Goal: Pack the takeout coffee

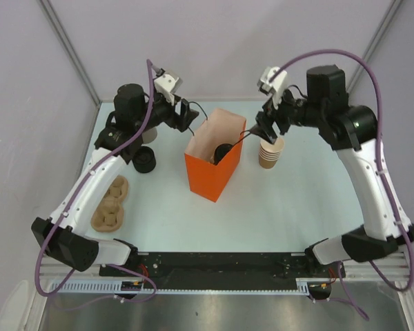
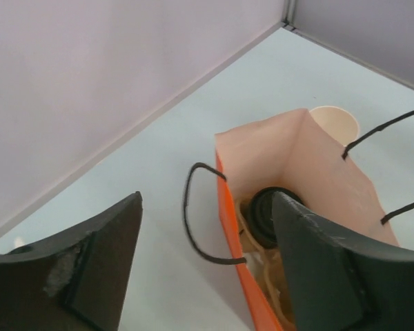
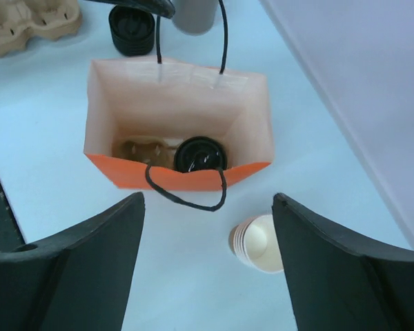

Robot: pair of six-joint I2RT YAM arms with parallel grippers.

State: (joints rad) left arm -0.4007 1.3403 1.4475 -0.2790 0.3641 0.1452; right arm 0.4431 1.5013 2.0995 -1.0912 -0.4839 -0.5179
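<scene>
The takeout coffee (image 3: 200,154), a cup under a black lid, stands inside the orange paper bag (image 3: 245,138) on a cardboard carrier (image 3: 134,153). In the top view the bag (image 1: 205,181) is mid-table with the lid (image 1: 223,152) showing in its mouth. My left gripper (image 1: 191,116) hangs open by the bag's far left rim. In the left wrist view the open gripper (image 2: 207,258) holds nothing, and the bag's black cord handle (image 2: 190,214) lies loose below it. My right gripper (image 1: 254,131) is open near the bag's right rim, and in its wrist view the gripper (image 3: 207,258) is empty above the bag's near handle (image 3: 186,200).
A stack of lidless tan cups (image 1: 270,153) stands just right of the bag, below the right gripper. A stack of black lids (image 1: 144,160) and spare cardboard cup carriers (image 1: 110,203) lie at the left. Grey walls close the back and sides.
</scene>
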